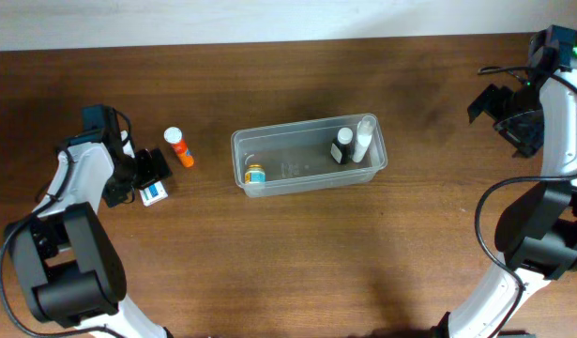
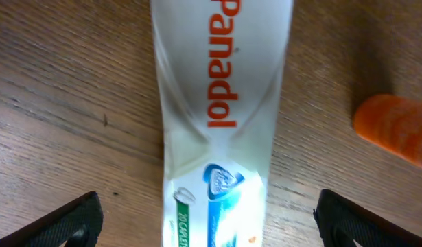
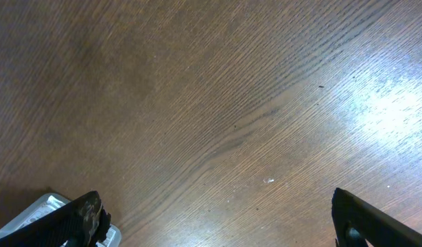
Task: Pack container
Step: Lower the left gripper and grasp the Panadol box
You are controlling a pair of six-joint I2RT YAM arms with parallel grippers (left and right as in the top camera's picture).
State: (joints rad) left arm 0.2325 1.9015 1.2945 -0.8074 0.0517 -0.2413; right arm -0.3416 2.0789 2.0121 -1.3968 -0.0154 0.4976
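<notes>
The container stands in the middle of the overhead frame, on the wooden table. Inside it, a small yellow and blue jar sits at the left end. A white-capped black bottle and a white bottle are at the right end. To the left of the container, well apart from it, lie an orange bottle with a white cap and a Panadol box.

The left gripper hangs over this box with its jaws spread wide. One finger shows at each lower corner of the left wrist frame, and the box runs down the middle between them, not gripped. The right gripper is at the upper right of the overhead frame, also wide, holding nothing, above bare wood.

I judge that the step in hand is to pick up the box. The box is flat and lies low, so fingers that close too high may slide over it. A hard squeeze may crush the cardboard. The orange bottle lies near, at the right edge of the wrist frame, so a finger coming down may knock it and make it roll. On the way in, the box may catch the container's rim.
</notes>
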